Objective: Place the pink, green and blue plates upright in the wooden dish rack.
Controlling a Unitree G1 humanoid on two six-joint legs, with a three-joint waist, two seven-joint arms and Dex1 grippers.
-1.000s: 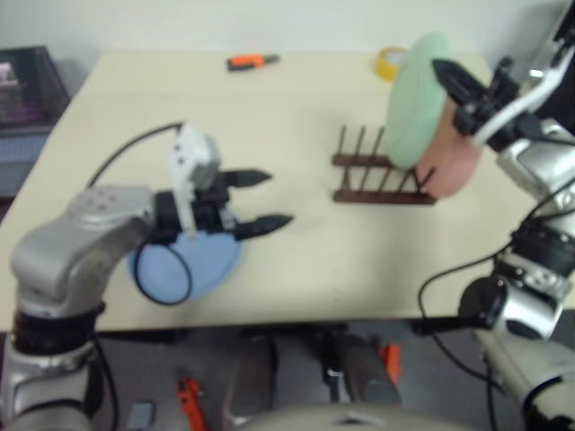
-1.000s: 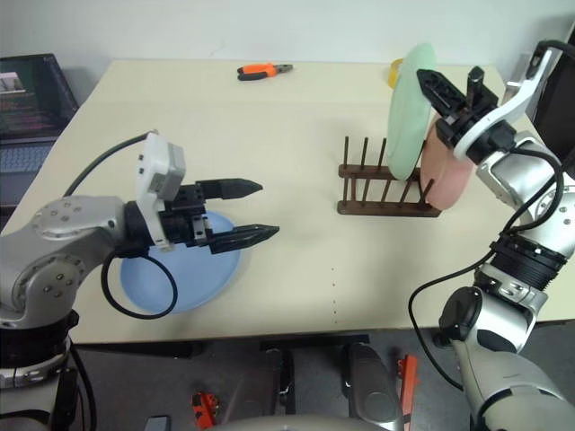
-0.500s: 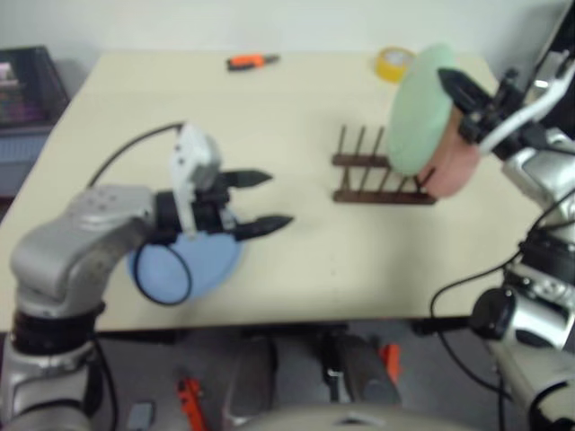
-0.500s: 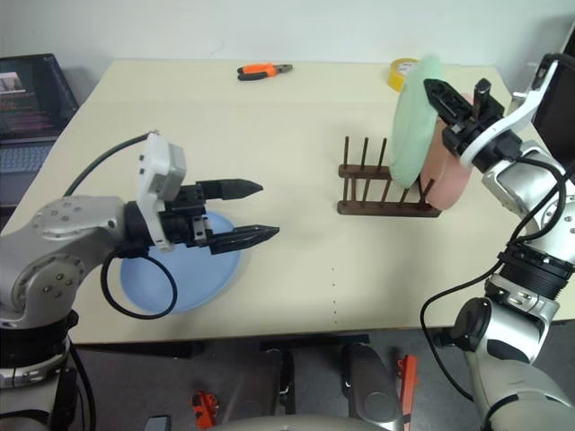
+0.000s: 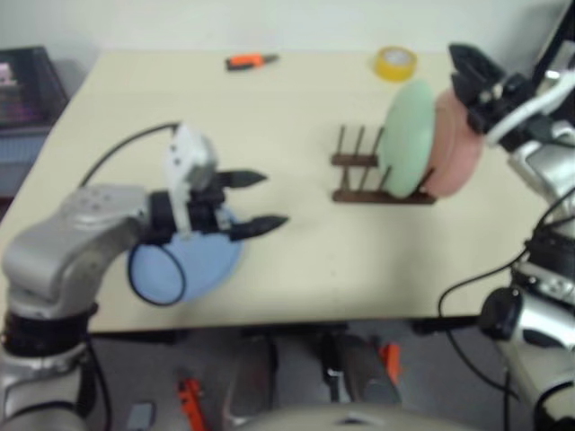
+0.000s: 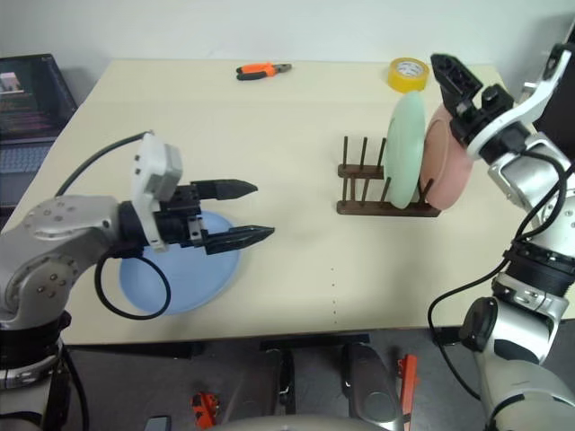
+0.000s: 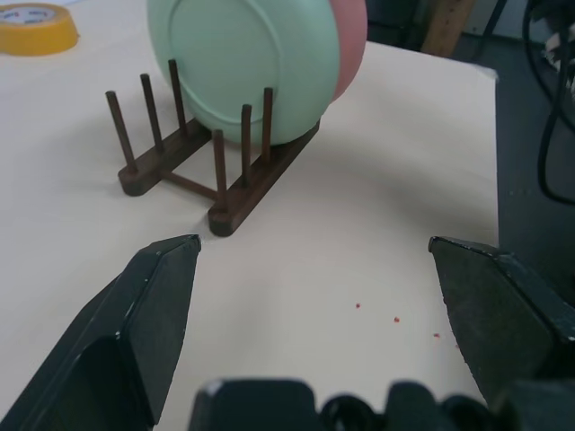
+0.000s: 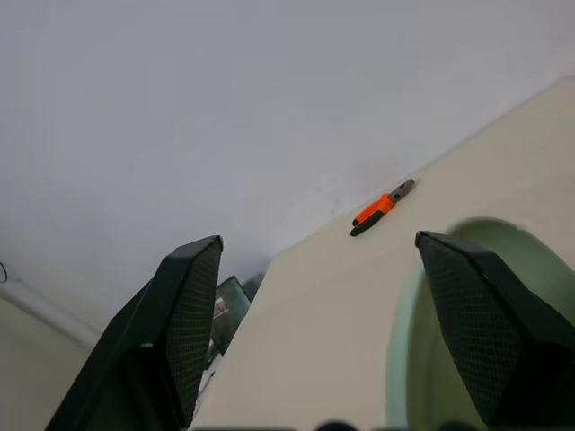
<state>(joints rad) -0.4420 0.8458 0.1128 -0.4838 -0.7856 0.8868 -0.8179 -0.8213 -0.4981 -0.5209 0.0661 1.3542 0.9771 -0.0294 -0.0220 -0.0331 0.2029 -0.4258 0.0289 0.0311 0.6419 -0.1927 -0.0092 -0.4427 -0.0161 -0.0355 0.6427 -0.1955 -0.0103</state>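
The pale mint green round plate [image 6: 404, 148] and the salmon pink round plate [image 6: 449, 162] stand upright in the dark brown wooden dish rack [image 6: 386, 193], pink behind green. Above the rack, the right claw [image 6: 465, 83] gapes empty. Well left of the rack, the left claw [image 6: 250, 212] spreads wide over the light blue round plate [image 6: 184, 274], flat on the desk [image 6: 296, 126].

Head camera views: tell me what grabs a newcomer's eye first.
The green plate and pink plate stand upright together at the right end of the wooden dish rack, with the open right claw just above them. The blue plate lies flat at the table's near left, under the open left claw.
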